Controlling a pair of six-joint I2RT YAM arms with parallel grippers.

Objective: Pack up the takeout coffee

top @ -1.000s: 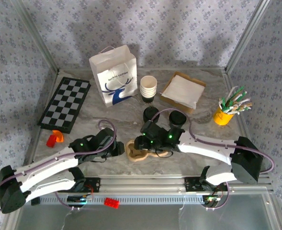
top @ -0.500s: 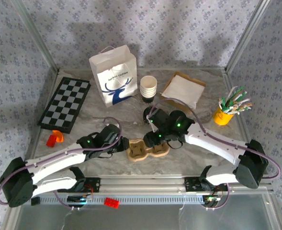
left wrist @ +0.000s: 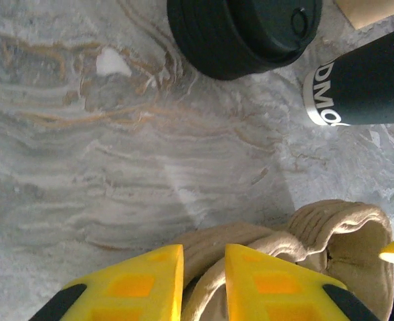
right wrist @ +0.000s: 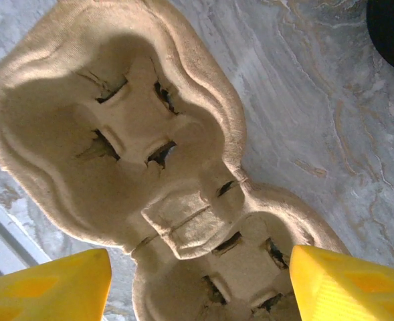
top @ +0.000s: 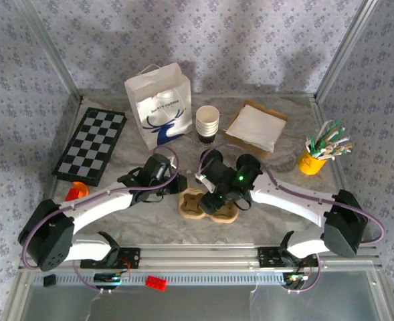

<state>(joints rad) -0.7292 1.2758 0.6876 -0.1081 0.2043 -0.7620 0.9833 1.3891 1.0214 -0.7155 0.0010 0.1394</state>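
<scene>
At counter [top: 116,170] centre: cup carrier [top: 207,204], left tool [left wrist: 203,251] pinching its rim, right tool [right wrist: 200,251] spread above it. Twelve o'clock: black lid [top: 211,158], cup stack [top: 207,125], paper bag [top: 159,105].

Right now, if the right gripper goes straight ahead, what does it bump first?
The right gripper would probably hit the cup carrier, which lies straight ahead between its open jaws.

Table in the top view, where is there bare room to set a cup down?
Bare marble lies between the chessboard and the paper bag, and between the pen cup and the napkin tray. Crowded around the cup carrier at centre.
</scene>
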